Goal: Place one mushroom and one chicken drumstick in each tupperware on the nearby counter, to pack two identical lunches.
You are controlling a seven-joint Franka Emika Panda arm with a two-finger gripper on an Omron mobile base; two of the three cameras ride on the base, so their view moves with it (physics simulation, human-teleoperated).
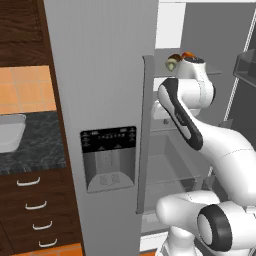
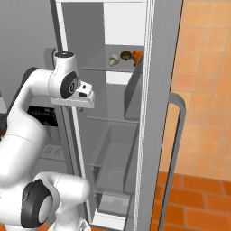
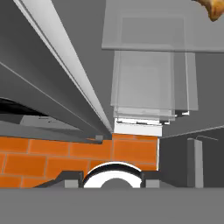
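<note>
On the open fridge's (image 2: 149,113) upper shelf lie a mushroom (image 2: 114,59) and chicken drumstick (image 2: 137,57); no legible writing; gripper's state cannot be told.

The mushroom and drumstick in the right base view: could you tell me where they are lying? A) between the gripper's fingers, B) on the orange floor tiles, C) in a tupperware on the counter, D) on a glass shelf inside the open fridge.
D: the mushroom and chicken drumstick lie on a glass shelf high inside the fridge, above the arm.
</note>
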